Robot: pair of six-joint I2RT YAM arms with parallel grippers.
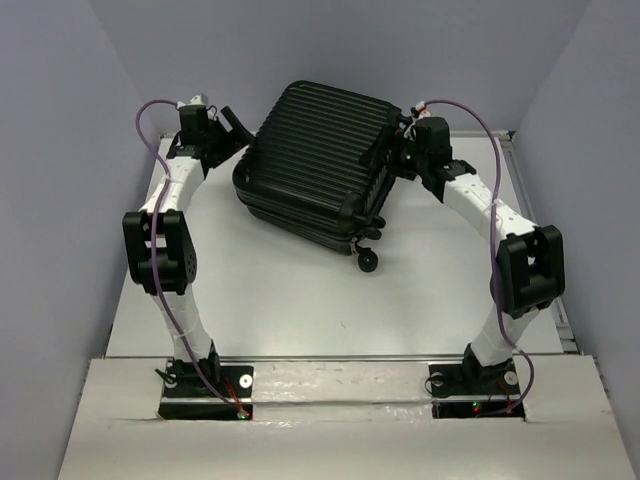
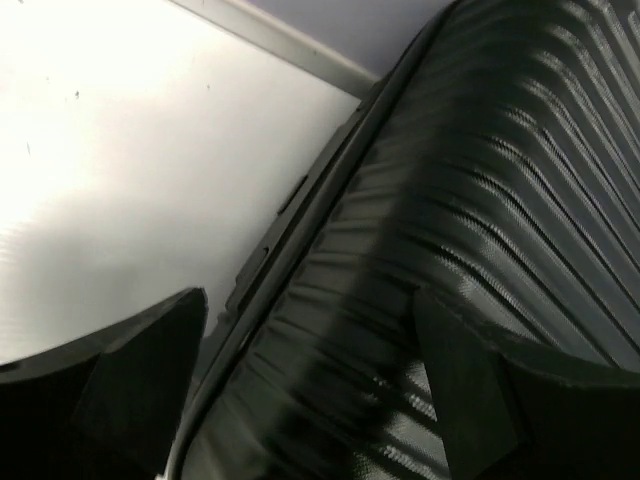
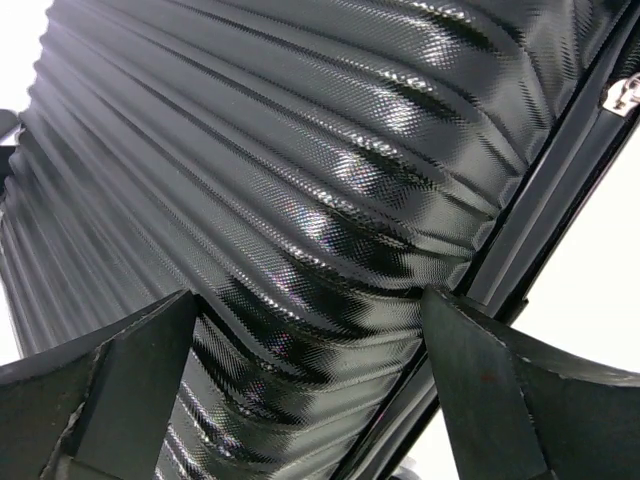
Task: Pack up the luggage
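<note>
No legible text or markings

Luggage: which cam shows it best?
Top external: the whole luggage lies in frame, wheel included. Both wrist views are too close: left wrist shows only ribbed shell and the seam, right wrist only ribbed shell and a zipper pull.

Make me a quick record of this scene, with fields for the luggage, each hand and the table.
luggage: black ribbed hard shell, lying down, shells together
wheel: sticks out at the corner nearest the arms
left hand: open, at the luggage's left side, gripping nothing
right hand: open, at the luggage's right side, gripping nothing
table: white, bears the luggage
</note>
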